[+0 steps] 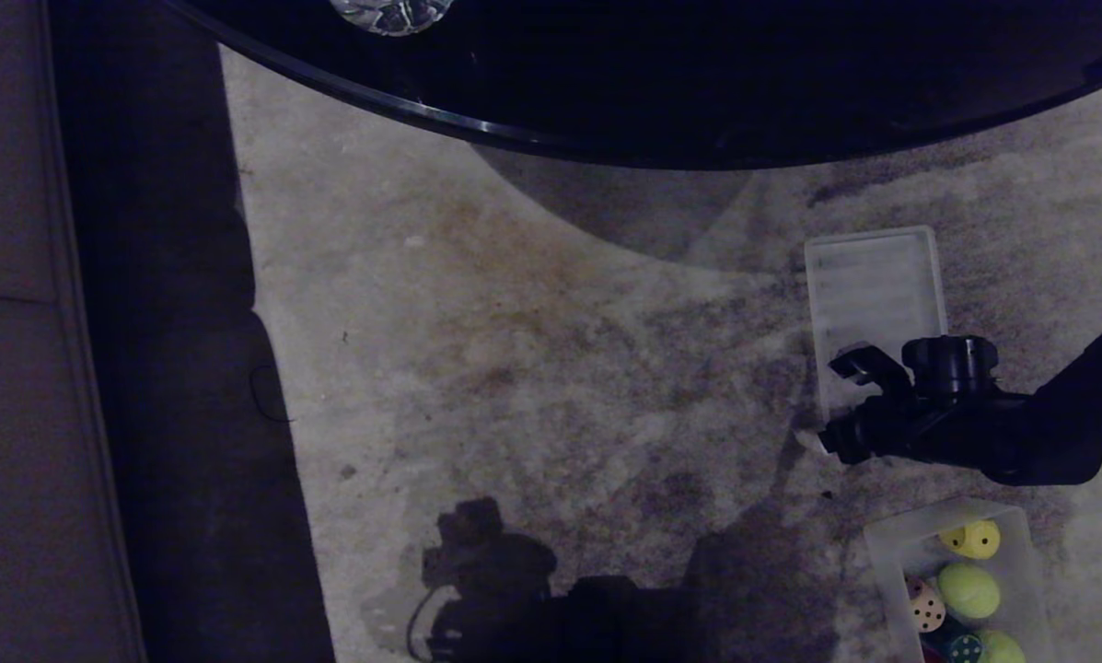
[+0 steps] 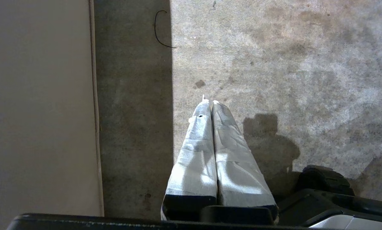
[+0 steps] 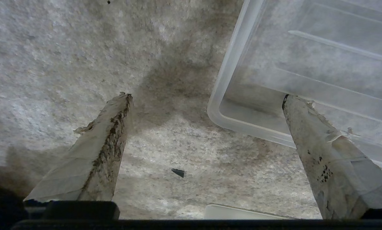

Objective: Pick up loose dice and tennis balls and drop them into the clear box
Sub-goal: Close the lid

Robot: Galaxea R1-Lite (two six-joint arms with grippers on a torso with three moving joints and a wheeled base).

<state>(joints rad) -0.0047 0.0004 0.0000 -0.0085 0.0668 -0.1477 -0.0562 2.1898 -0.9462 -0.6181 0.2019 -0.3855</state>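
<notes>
While the right gripper [image 3: 206, 95] is held spread over the flat ribbed translucent lid [image 1: 873, 308], the left gripper [image 2: 209, 103] is pressed together.

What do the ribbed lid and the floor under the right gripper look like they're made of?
The lid: translucent, smooth plastic by the look; the floor shows through it, and it has raised ribs and a rounded rim. The floor: probably short-pile carpet, matte and mottled grey with stains. The right gripper hangs open over the lid's corner.

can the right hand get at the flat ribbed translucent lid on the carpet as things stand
Probably yes: the open right hand hovers over the flat ribbed translucent lid's near corner, with nothing between them.
</notes>
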